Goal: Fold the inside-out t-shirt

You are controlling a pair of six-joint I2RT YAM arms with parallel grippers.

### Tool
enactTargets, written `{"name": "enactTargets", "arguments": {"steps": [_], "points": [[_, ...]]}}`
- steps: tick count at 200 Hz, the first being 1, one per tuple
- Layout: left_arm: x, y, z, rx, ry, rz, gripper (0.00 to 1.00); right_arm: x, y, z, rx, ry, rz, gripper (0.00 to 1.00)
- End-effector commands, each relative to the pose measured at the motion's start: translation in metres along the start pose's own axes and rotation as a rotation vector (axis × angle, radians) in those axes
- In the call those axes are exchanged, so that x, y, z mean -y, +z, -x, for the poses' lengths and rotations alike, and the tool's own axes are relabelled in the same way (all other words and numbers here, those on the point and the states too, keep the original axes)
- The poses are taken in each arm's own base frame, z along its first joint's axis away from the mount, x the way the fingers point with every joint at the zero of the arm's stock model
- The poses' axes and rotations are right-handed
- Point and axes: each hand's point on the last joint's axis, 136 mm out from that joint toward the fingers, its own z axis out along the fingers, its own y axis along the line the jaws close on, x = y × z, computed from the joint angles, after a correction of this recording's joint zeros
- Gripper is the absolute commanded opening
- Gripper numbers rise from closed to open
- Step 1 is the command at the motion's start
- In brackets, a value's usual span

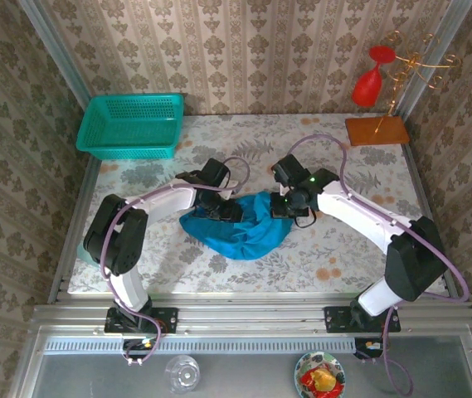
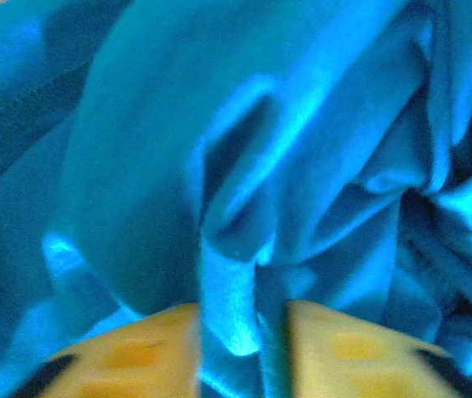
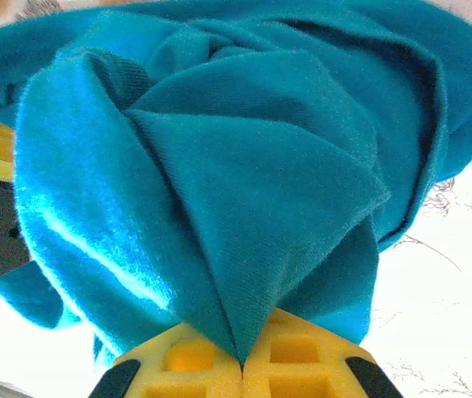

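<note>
Bunched t-shirt (image 1: 240, 230), long axis left-right (crumpled).
Left gripper (image 2: 240, 336) nearly closed on a fold; right gripper (image 3: 242, 358) pinched tight on cloth.

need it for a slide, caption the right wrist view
The right gripper shut on a bunched fold of the teal t-shirt, floral table behind.

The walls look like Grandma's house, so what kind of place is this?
Probably a robot test booth dressed like a home: patterned wallpaper, a metal rail with the robot's left arm and right arm bolted on, and a flowery table holding a blue t-shirt.
</note>
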Motion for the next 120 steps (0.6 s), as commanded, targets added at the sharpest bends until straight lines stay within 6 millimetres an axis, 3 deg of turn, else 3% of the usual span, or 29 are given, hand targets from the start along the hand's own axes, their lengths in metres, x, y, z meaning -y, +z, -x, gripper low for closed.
{"name": "enactTargets", "arguments": {"steps": [1, 9, 21, 37, 44, 56, 71, 94, 120], "points": [[0.011, -0.015, 0.01, 0.016, 0.027, -0.042, 0.08, 0.0, -0.037, 0.024, 0.098, -0.005, 0.002, 0.0], [0.012, -0.028, 0.018, 0.064, 0.023, -0.061, 0.0, 0.001, -0.046, 0.029, 0.115, -0.005, 0.001, 0.0], [0.012, -0.058, 0.036, 0.165, 0.008, -0.096, 0.0, 0.004, -0.061, 0.038, 0.145, -0.011, -0.009, 0.0], [0.01, -0.109, 0.056, 0.304, -0.011, -0.132, 0.0, 0.014, -0.085, 0.047, 0.201, -0.007, -0.025, 0.0], [0.0, -0.136, 0.066, 0.375, -0.035, -0.132, 0.0, 0.021, -0.095, 0.05, 0.223, 0.004, -0.033, 0.0], [-0.005, -0.171, 0.071, 0.454, -0.042, -0.136, 0.0, 0.035, -0.114, 0.051, 0.268, 0.031, -0.04, 0.0], [-0.013, -0.199, 0.066, 0.5, -0.055, -0.132, 0.0, 0.057, -0.126, 0.043, 0.29, 0.078, -0.063, 0.0], [-0.034, -0.205, 0.044, 0.492, -0.099, -0.092, 0.0, 0.09, -0.115, 0.019, 0.271, 0.14, -0.098, 0.0], [-0.066, -0.167, 0.016, 0.428, -0.189, -0.084, 0.0, 0.122, -0.067, -0.009, 0.164, 0.238, -0.116, 0.0]]}}
